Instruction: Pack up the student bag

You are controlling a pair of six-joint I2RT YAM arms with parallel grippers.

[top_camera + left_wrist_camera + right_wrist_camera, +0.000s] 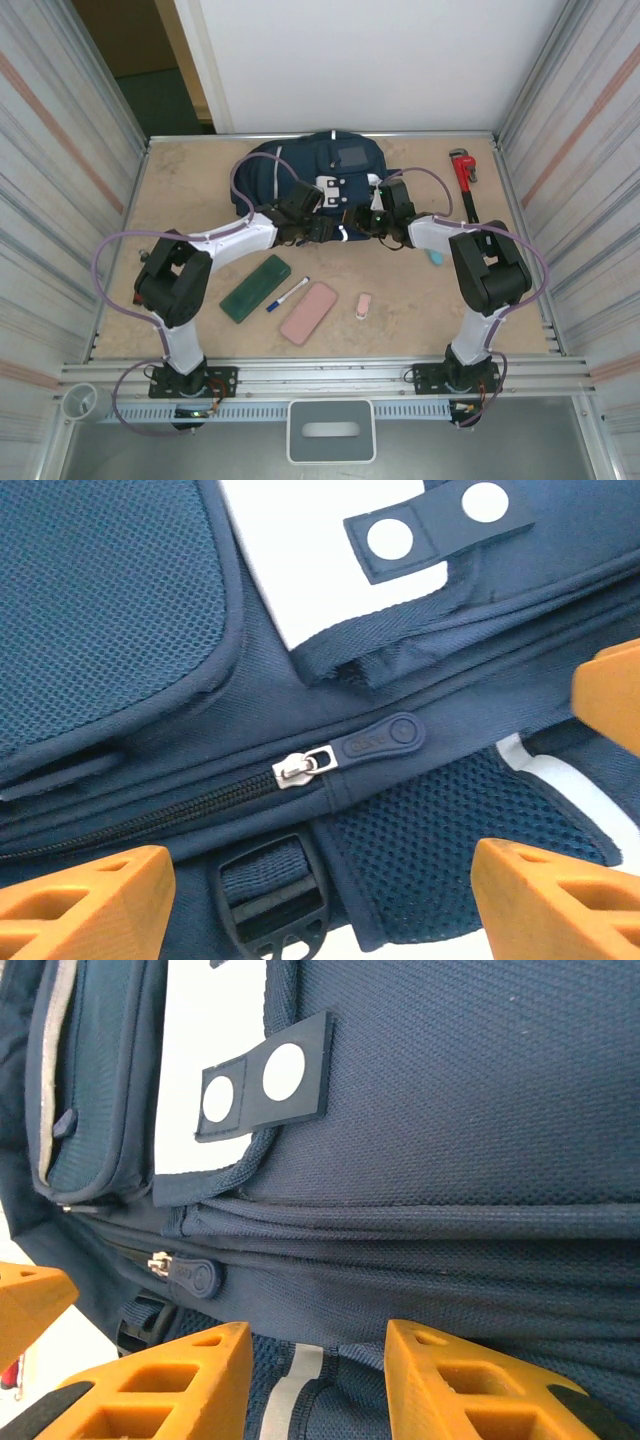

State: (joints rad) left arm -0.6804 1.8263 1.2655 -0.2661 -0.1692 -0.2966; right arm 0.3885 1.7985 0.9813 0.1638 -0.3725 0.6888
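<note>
Student bag [300, 165], a large navy-blue fabric backpack with white reflective stripes and a white patch, is lying flat at the far middle of the tan table [180, 200], its near edge facing the arms.

Left gripper [312, 226] is hovering over that near edge. In the left wrist view its orange fingers [90, 905] are standing wide apart and clamping nothing; the silver slider and dark rubber zipper pull [375, 740] are sitting between them, with a black plastic buckle [270, 900] just below.

Right gripper [366, 218] is hanging just beside the left one. Its jaws are also standing apart over the navy fabric [480, 1090], gripping nothing, with the zipper pull [195, 1278] off to their left.

Lying loose on the table nearer the arm bases:
- dark green flat pencil case [256, 288]
- white-and-blue pen [288, 293]
- pink oblong case [308, 312]
- small pink eraser [363, 305]

Red pipe wrench [464, 172] is lying at far right, well apart from the bag.
</note>
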